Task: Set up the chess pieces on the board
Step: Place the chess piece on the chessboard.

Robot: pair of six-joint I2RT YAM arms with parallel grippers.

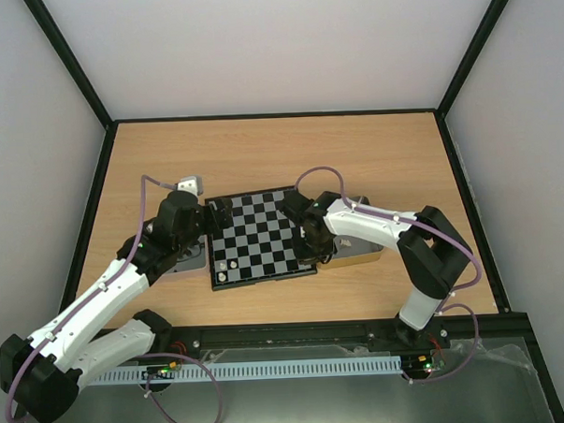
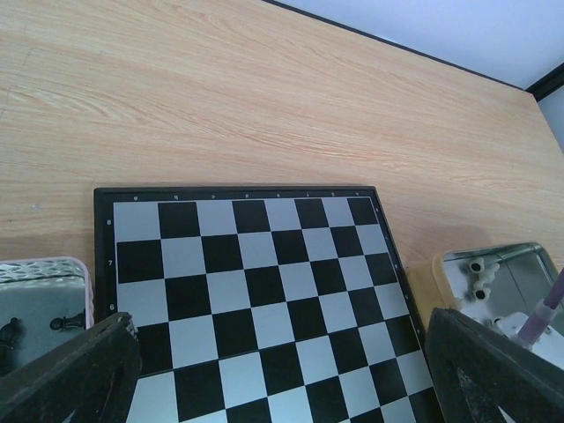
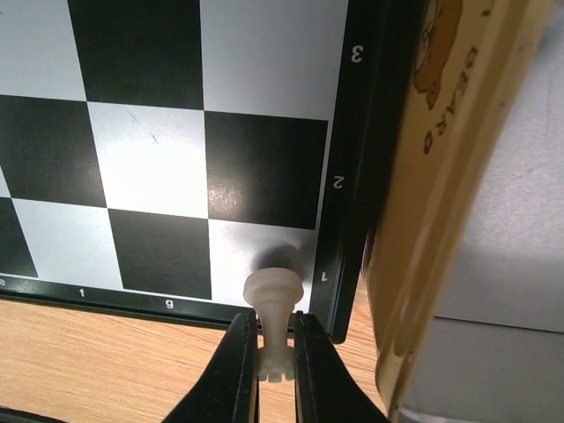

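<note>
One cream-white chess piece (image 3: 274, 304) clamped in your right gripper (image 3: 275, 352), over the board's (image 3: 141, 159) corner square beside the 1, your left gripper (image 2: 282, 370) spread wide and empty over the board's left edge

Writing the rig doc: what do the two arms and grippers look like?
The left arm and right arm: white link shells, black joint housings, a purple cable looped along each. The left gripper and right gripper: black fingers, no markings visible.
</note>
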